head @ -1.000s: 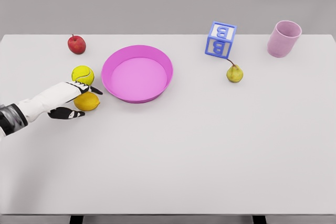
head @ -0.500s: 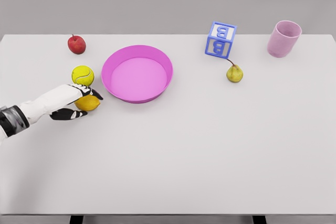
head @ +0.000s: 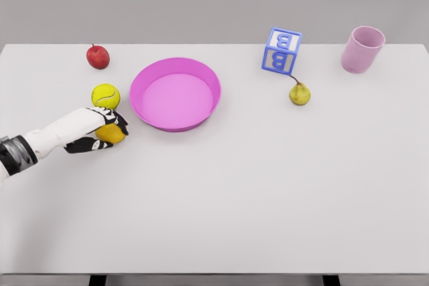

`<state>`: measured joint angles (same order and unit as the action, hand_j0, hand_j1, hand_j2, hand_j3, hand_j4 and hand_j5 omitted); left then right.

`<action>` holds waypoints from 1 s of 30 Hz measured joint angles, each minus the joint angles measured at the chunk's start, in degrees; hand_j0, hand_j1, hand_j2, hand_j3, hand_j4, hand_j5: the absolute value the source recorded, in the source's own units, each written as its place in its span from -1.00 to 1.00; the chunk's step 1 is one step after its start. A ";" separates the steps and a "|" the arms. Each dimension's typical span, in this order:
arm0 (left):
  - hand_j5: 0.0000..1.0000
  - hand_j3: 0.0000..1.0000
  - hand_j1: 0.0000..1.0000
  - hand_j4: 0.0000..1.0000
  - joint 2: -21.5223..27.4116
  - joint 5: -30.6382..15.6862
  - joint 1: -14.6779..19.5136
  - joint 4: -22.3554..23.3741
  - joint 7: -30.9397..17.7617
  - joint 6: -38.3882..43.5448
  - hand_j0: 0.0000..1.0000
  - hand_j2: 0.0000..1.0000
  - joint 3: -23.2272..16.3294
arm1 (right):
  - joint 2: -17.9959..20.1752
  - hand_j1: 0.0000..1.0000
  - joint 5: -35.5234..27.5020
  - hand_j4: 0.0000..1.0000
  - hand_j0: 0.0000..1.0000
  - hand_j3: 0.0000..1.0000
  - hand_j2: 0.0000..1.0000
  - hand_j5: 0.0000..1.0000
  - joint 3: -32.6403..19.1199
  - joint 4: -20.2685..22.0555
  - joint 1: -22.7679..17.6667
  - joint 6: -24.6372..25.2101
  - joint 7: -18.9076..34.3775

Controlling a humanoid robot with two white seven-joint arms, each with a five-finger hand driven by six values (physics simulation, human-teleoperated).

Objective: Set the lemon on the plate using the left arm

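Since the earlier frames, the fingers [head: 119, 122] of the left hand [head: 94, 128] are being curled more tightly around the lemon [head: 110, 133], which is now being pinched against the thumb near the worktop's [head: 268, 185] left edge. It is being held just below the tennis ball [head: 106, 96] and left of the pink plate [head: 175, 94].

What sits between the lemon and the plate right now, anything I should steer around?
Nothing visible. The left hand has its fingers around the lemon, and bare table separates it from the pink plate. The tennis ball sits behind the lemon, off that line.
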<state>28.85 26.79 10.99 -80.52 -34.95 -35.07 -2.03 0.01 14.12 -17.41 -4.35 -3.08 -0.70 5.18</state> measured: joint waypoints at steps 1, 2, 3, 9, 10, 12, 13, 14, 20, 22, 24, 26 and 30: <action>-0.02 -0.02 -0.02 -0.02 0.01 -0.01 0.00 -0.24 -0.03 -0.03 -0.02 -0.02 0.02 | 0.00 1.00 -0.01 1.00 1.00 1.00 1.00 1.00 0.00 0.00 0.00 0.00 0.00; -0.02 -0.02 -0.02 -0.02 0.01 -0.03 0.00 -0.52 -0.05 -0.05 -0.02 -0.02 0.03 | 0.00 1.00 0.00 1.00 1.00 1.00 1.00 1.00 0.00 0.02 0.00 0.00 0.00; -0.02 -0.02 -0.02 -0.02 0.02 -0.07 0.00 -0.74 -0.07 -0.06 -0.02 -0.02 0.04 | 0.00 1.00 -0.01 1.00 1.00 1.00 1.00 1.00 0.00 0.01 0.00 0.00 0.00; -0.02 -0.02 -0.02 -0.02 0.08 -0.22 0.00 -2.68 -0.10 -0.10 -0.02 -0.02 0.14 | 0.00 1.00 0.01 1.00 1.00 1.00 1.00 1.00 0.00 0.00 0.00 0.00 0.00; -0.02 -0.02 -0.02 -0.02 0.09 -0.25 0.00 -2.86 -0.10 -0.09 -0.02 -0.02 0.16 | 0.00 1.00 0.01 1.00 1.00 1.00 1.00 1.00 0.00 0.00 0.00 0.00 0.00; -0.02 -0.02 -0.02 -0.02 0.13 -0.32 0.00 -3.34 -0.10 -0.10 -0.02 -0.02 0.23 | 0.00 1.00 0.01 1.00 1.00 1.00 1.00 1.00 0.00 -0.01 0.00 0.00 0.00; -0.02 -0.02 -0.02 -0.02 0.15 -0.38 -0.09 -3.59 -0.09 -0.10 -0.02 -0.02 0.27 | 0.00 1.00 0.01 1.00 1.00 1.00 1.00 1.00 0.00 -0.01 0.00 0.00 0.00; -0.02 -0.02 -0.02 -0.02 0.16 -0.41 -0.09 -3.84 -0.10 -0.10 -0.02 -0.02 0.31 | 0.00 1.00 0.00 1.00 1.00 1.00 1.00 1.00 0.00 -0.01 0.00 0.00 0.00; -0.02 -0.02 -0.02 -0.02 0.24 -0.98 0.00 -4.97 -0.11 -0.11 -0.02 -0.02 0.55 | 0.00 1.00 0.01 1.00 1.00 1.00 1.00 1.00 0.00 -0.02 0.00 0.00 0.00; -0.01 -0.01 -0.01 -0.01 0.31 -1.19 0.00 -5.29 -0.10 -0.11 -0.01 -0.01 0.88 | 0.00 1.00 0.02 1.00 1.00 1.00 1.00 1.00 0.00 -0.01 0.00 0.00 0.00; -0.01 -0.01 -0.01 -0.01 0.36 -1.29 0.00 -5.70 -0.10 -0.10 -0.01 -0.01 1.17 | 0.00 1.00 0.02 1.00 1.00 1.00 1.00 1.00 0.00 -0.01 0.00 0.00 0.00; -0.01 -0.01 -0.01 -0.01 0.41 -1.34 0.00 -5.99 -0.10 -0.10 -0.01 -0.01 1.35 | 0.00 1.00 0.02 1.00 1.00 1.00 1.00 1.00 0.00 -0.01 0.00 0.00 0.00; -0.01 -0.01 -0.01 -0.01 0.46 -1.34 0.44 -6.22 -0.10 -0.11 -0.01 -0.01 1.61 | 0.00 1.00 0.02 1.00 1.00 1.00 1.00 1.00 0.00 -0.01 0.00 0.00 0.00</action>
<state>29.31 25.44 11.43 -86.73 -35.05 -35.17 -0.42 0.01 14.14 -17.41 -4.36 -3.08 -0.70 5.18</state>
